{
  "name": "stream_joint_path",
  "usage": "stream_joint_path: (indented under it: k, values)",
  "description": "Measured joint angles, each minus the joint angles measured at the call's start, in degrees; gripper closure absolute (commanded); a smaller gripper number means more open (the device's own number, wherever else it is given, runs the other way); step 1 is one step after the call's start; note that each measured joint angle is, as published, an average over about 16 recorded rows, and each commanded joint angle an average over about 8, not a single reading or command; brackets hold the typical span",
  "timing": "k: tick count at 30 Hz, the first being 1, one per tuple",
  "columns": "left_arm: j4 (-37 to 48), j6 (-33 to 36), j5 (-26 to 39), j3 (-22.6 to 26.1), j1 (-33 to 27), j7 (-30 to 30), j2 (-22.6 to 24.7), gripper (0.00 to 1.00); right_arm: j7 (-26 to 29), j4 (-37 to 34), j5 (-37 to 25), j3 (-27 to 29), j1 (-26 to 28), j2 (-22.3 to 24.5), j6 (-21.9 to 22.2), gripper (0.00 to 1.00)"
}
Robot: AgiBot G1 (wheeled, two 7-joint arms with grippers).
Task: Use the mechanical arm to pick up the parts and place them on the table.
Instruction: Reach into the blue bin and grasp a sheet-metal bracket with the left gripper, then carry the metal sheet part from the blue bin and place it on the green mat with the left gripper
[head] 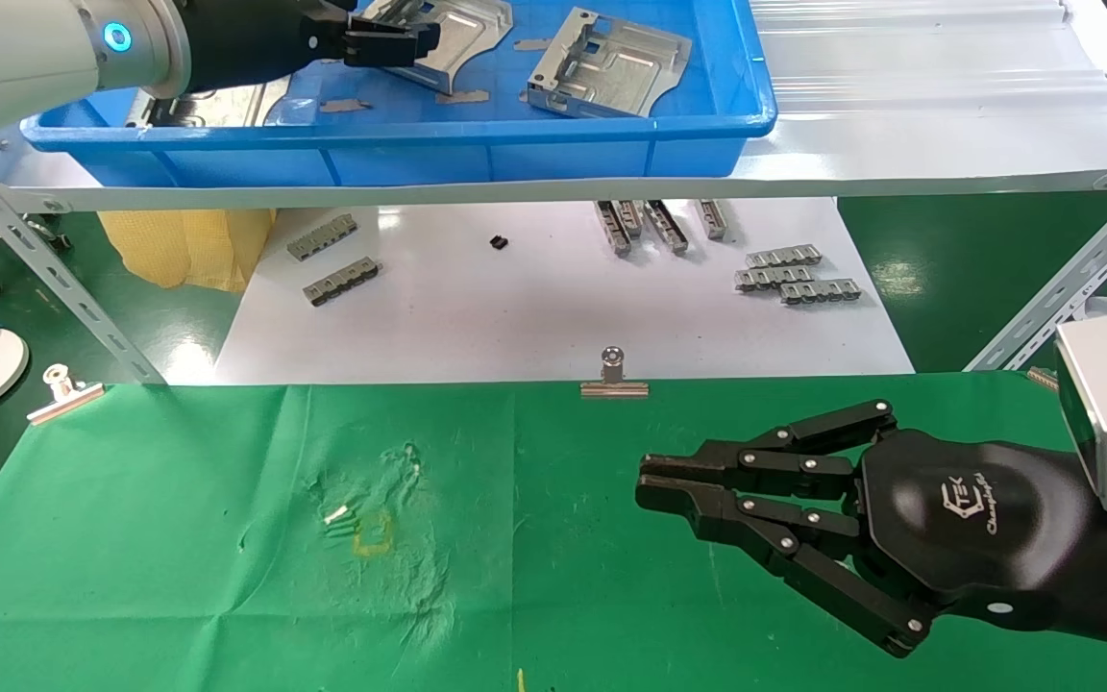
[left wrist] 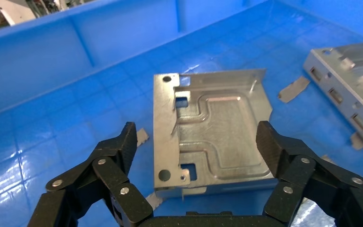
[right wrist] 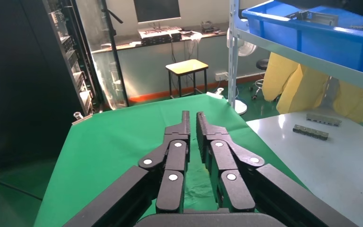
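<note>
Right, the left mechanical arm [head: 390, 43] is reaching up over the blue tray [head: 553, 125] on the white shelf, its black fingers [left wrist: 118, 156] spread wide w/ one silver part [left wrist: 212, 135] lying flat on the tray floor between them; nothing is gripping yet, and the fingertips are hanging to either side of the plate, apparently not touching it. A second part [head: 608, 65] is sitting tilted in the same tray, just beside the first on the robot's right, w/ a few small grey tape patches [left wrist: 293, 89] scattered on the blue floor around them. The right mechanical arm [head: 654, 485] is hovering well above the table [head: 179, 538], near its right side, fingers [right wrist: 179, 142] drawn nearly together w/ only a thin gap and holding nothing. The green cloth is showing a yellowish stain [head: 373, 533], and silver clips [head: 614, 377] are pinching its far edge. Beyond the table, toothed metal strips [head: 797, 272] are lying in small groups on a white sheet [head: 515, 308] down below the shelf.
</note>
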Motion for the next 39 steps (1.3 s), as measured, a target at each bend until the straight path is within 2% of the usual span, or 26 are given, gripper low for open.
stream_joint_path:
  k: [13,26,33,39]
  values:
    - [0.8,-2.6,-0.1,-0.1,0.2,1.5,0.8,1.0,0.0,0.0,0.0,0.0,0.0,0.0,0.0,0.0]
    - [0.5,-2.1,-0.9,-0.6,0.2,2.2,0.3,1.0,0.0,0.0,0.0,0.0,0.0,0.0,0.0,0.0]
    - [-1.0,3.2,-2.7,-1.8,-0.7,3.8,-1.7,1.0,0.0,0.0,0.0,0.0,0.0,0.0,0.0,0.0]
    - [-3.0,13.5,-4.6,-2.9,-1.6,6.5,-4.8,1.0,0.0,0.0,0.0,0.0,0.0,0.0,0.0,0.0]
